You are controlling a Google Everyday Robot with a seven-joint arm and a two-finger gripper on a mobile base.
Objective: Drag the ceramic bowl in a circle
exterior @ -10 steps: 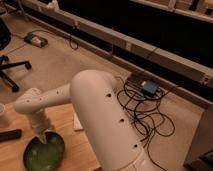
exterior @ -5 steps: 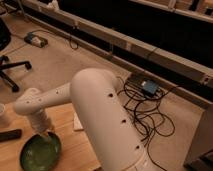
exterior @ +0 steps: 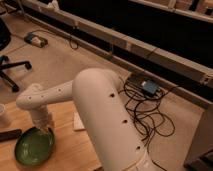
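Ceramic bowl, glossy green, lies on the wooden table directly beneath the gripper, which meets its upper-right rim; whether it grips cannot be told. A small white block lies just right of the gripper, and a dark flat object lies to its left.

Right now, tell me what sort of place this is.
Probably an office or lab: a rolling chair, tangled floor cables. The gripper is at the ceramic bowl, on a wooden table.
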